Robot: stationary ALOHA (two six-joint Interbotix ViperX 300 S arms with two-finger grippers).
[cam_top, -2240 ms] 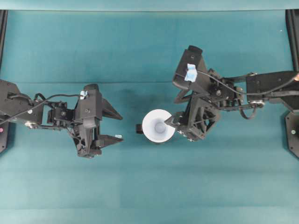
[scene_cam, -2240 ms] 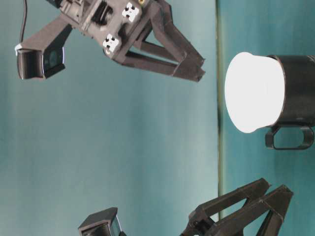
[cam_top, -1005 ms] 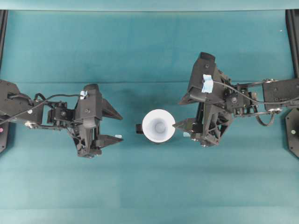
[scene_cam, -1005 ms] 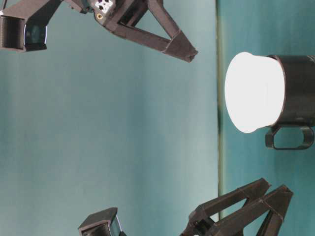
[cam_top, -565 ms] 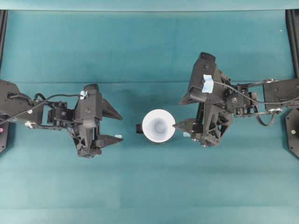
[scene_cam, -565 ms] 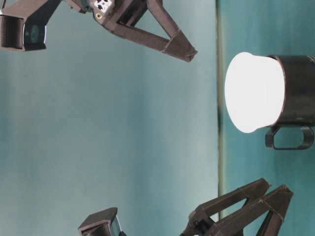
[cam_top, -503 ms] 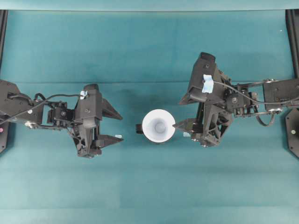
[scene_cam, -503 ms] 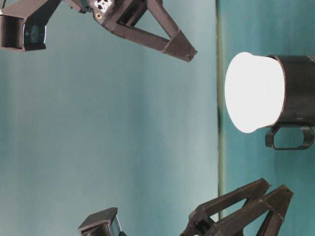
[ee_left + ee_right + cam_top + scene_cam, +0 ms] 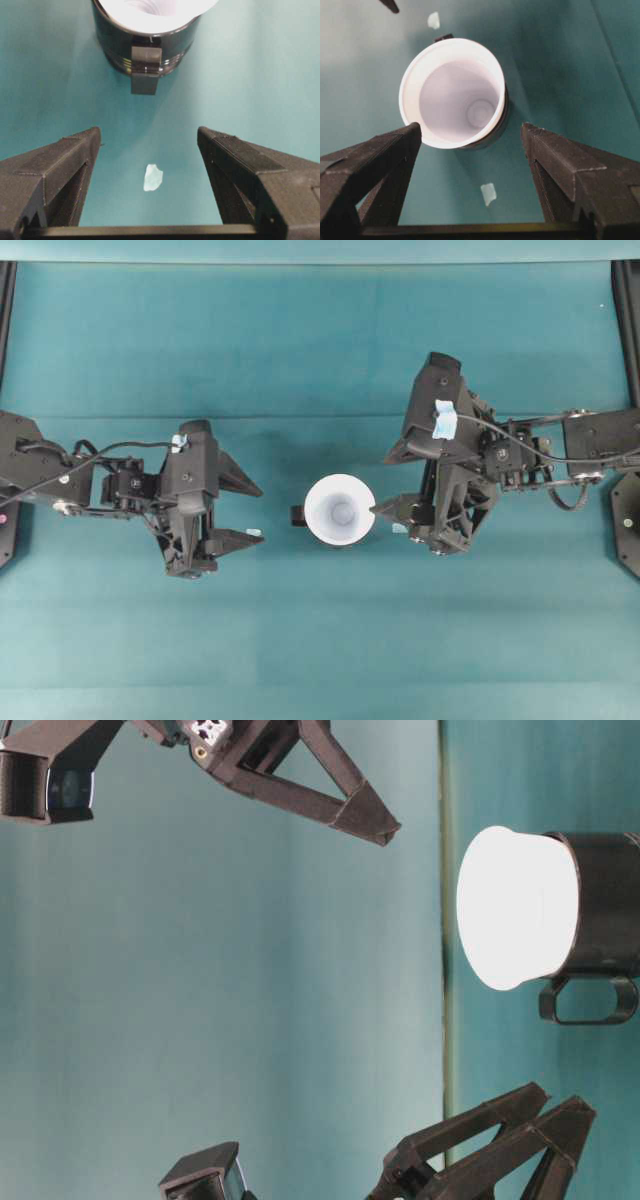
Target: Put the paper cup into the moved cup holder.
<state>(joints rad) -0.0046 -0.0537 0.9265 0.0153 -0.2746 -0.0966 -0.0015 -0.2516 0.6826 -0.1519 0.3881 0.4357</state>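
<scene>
Teal cloth covers the table (image 9: 320, 640) in the overhead view; the paper cup (image 9: 340, 510) sits inside the cup holder (image 9: 299, 515) at the centre, with the left gripper (image 9: 245, 510) and right gripper (image 9: 385, 483) standing apart on either side, both spread wide and empty. From table level, the white cup (image 9: 515, 908) rises out of the black holder (image 9: 605, 905), whose handle (image 9: 590, 1000) sticks out to one side. The left wrist view shows the holder (image 9: 145, 47) ahead of parted fingers (image 9: 55, 170), a pale scrap (image 9: 152, 178) on the cloth between them; the right wrist view looks down into the cup (image 9: 455, 92), fingers (image 9: 375, 165) open, touching nothing.
</scene>
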